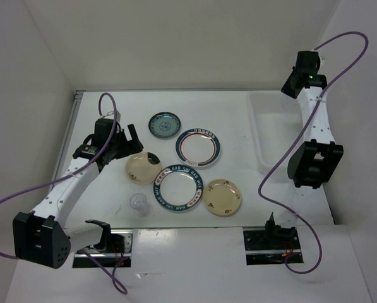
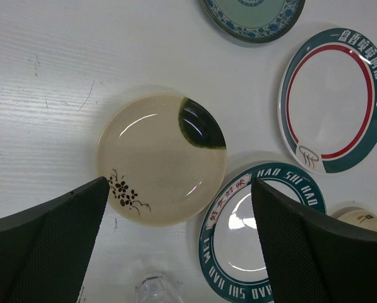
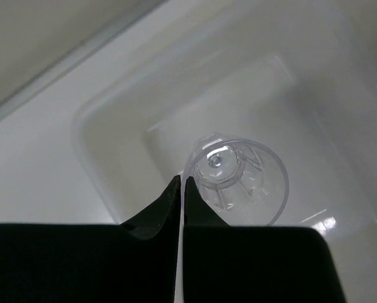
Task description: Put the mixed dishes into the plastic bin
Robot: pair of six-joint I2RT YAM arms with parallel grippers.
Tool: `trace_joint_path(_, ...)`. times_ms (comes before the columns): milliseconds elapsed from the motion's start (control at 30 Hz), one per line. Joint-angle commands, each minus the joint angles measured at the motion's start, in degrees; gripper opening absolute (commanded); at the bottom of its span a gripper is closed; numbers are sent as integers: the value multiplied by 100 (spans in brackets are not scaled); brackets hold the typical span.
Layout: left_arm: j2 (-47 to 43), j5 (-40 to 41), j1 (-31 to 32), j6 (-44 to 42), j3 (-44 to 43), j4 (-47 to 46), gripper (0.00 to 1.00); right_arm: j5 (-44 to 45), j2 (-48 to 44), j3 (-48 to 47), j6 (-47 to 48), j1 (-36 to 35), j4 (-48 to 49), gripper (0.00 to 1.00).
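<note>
My left gripper (image 1: 130,144) (image 2: 179,189) is open and empty, hovering over a cream flower-marked plate (image 1: 143,168) (image 2: 160,158). Next to it lie a white plate with a teal rim (image 1: 179,187) (image 2: 257,233), a second such plate (image 1: 199,147) (image 2: 333,101), a teal-blue saucer (image 1: 165,125) (image 2: 254,16) and a second cream plate (image 1: 222,196) (image 2: 362,221). A small clear cup (image 1: 137,203) (image 2: 155,290) stands near the front. My right gripper (image 1: 291,88) (image 3: 182,183) is shut on the rim of another clear cup (image 3: 239,180), held above the translucent plastic bin (image 1: 259,126) (image 3: 112,126).
White walls close in the table at the back, left and right. The bin stands at the back right against the wall. Purple cables loop from both arms. Two black mounts sit at the near edge.
</note>
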State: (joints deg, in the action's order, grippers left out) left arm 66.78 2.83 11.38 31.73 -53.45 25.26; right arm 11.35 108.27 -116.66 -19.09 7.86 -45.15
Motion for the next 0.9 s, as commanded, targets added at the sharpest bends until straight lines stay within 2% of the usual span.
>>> trace_joint_path(0,19,-134,-21,-17,63,-117,100,-221,212,670,-191,136,40,0)
trace_joint_path(100,19,-134,-21,-17,63,-117,100,-300,519,1030,-252,137,277,0)
trace_joint_path(300,19,-81,-21,-17,63,-65,100,-783,898,1154,-367,137,682,0)
trace_joint_path(700,19,-28,-21,-17,116,-65,100,-907,1917,285,-429,-144,691,0)
trace_joint_path(767,19,-28,-21,35,116,-65,100,-854,1996,206,-429,-214,691,5)
trace_joint_path(800,19,-28,-74,35,116,-65,100,-854,2049,66,-376,-345,744,16)
trace_joint_path(833,19,-28,-74,35,116,-65,100,-854,2049,-31,-324,-346,744,21)
trace_joint_path(867,19,-28,-74,35,116,-65,100,-933,2049,-93,-323,-407,744,32)
